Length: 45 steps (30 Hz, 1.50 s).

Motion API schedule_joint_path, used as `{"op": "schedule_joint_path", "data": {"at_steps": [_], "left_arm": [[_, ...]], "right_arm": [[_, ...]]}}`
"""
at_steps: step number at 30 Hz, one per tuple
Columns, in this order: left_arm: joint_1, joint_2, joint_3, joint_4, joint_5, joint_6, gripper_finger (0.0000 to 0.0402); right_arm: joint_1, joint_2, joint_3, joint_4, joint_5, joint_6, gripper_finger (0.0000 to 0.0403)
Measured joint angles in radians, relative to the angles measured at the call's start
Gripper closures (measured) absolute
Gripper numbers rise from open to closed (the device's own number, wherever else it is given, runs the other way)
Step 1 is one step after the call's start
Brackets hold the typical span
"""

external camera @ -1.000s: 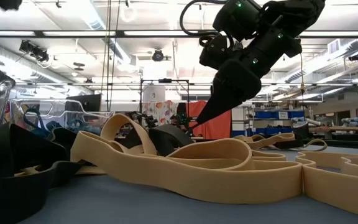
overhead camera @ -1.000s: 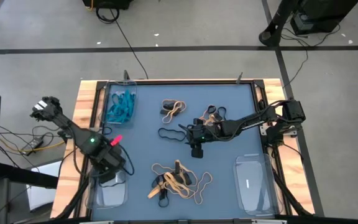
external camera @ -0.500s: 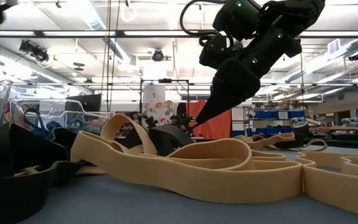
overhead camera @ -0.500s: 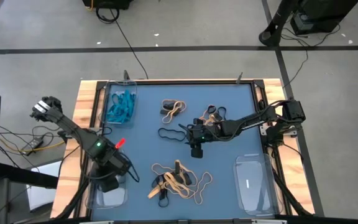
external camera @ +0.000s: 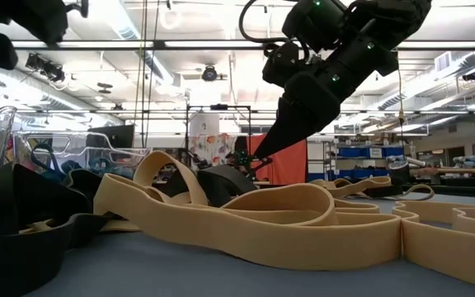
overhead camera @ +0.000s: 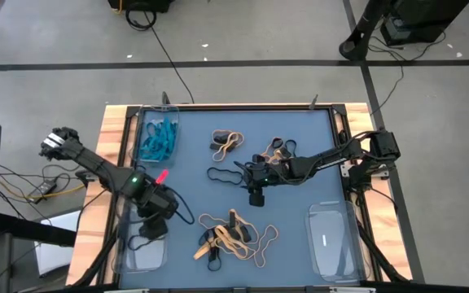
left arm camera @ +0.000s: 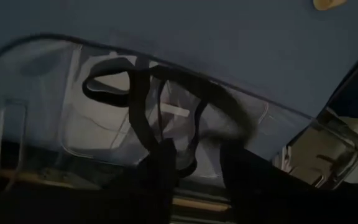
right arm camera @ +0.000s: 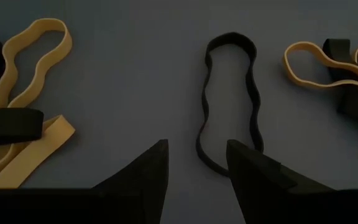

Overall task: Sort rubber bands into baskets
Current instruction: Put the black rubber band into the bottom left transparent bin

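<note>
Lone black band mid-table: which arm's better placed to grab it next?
Right. The right gripper hangs open directly over the black band, its end between the fingers. The left gripper is at the near-left basket, shut on another black band.

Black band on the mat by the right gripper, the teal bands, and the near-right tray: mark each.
black band point(right arm camera: 229, 99): right wrist view, on its loop's right side.
teal bands point(overhead camera: 158, 140): high view, middle of the pile.
near-right tray point(overhead camera: 332, 242): high view, on its bare floor.
</note>
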Motion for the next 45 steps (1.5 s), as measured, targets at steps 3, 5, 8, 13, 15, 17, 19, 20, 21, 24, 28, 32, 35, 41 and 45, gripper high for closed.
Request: {"op": "schedule_joint_path", "data": {"at_steps": [3, 5, 8, 13, 15, 17, 19, 20, 21, 24, 28, 32, 35, 41, 45], "left_arm": [[0.02, 0.0, 0.0, -0.008, -0.005, 0.032, 0.0247], [0.037, 0.0, 0.0, 0.002, -0.013, 0.057, 0.0243], [0.076, 0.0, 0.015, 0.009, -0.04, 0.071, 0.0243], [0.15, 0.0, 0.098, 0.012, -0.216, 0.141, 0.0245], [0.175, 0.0, 0.126, 0.028, -0.321, 0.199, 0.0245], [0.212, 0.007, 0.127, 0.075, -0.387, 0.254, 0.0245], [0.259, 0.026, 0.104, 0.145, -0.397, 0.302, 0.0245], [0.281, 0.041, 0.09, 0.178, -0.414, 0.324, 0.0245], [0.301, 0.058, 0.078, 0.208, -0.436, 0.347, 0.0245], [0.361, 0.119, 0.054, 0.282, -0.488, 0.43, 0.0245], [0.435, 0.193, 0.047, 0.382, -0.493, 0.544, 0.0245], [0.493, 0.257, 0.047, 0.483, -0.501, 0.623, 0.0245], [0.528, 0.313, 0.047, 0.523, -0.503, 0.662, 0.0245], [0.593, 0.42, 0.046, 0.606, -0.503, 0.682, 0.0245], [0.625, 0.477, 0.046, 0.644, -0.496, 0.696, 0.0245]], "right_arm": [[0.0, 0.0, 0.0, 0.0, 0.0, 0.0, 0.0229], [0.0, 0.0, 0.0, 0.0, 0.0, 0.0, 0.0229], [0.0, 0.0, 0.0, 0.0, 0.0, -0.001, 0.0229], [-0.001, 0.0, 0.0, 0.002, 0.0, -0.005, 0.0229], [-0.001, 0.0, 0.0, 0.003, 0.0, -0.006, 0.0229], [-0.001, 0.0, 0.0, 0.003, 0.0, -0.007, 0.0229], [-0.001, 0.0, 0.0, 0.003, 0.0, -0.013, 0.0229], [-0.001, 0.0, 0.0, 0.002, 0.001, -0.022, 0.0229], [-0.001, 0.0, 0.0, 0.001, 0.002, -0.026, 0.0229], [-0.001, 0.0, 0.0, 0.0, 0.012, -0.027, 0.0229], [-0.001, 0.0, 0.0, 0.0, 0.015, -0.027, 0.0229], [-0.001, 0.0, 0.0, -0.001, 0.02, -0.027, 0.0229], [-0.001, 0.0, 0.0, -0.006, 0.02, -0.027, 0.0229], [-0.001, 0.0, 0.0, -0.019, 0.02, -0.027, 0.0229], [-0.001, 0.0, 0.0, -0.019, 0.02, -0.027, 0.0229]]}}
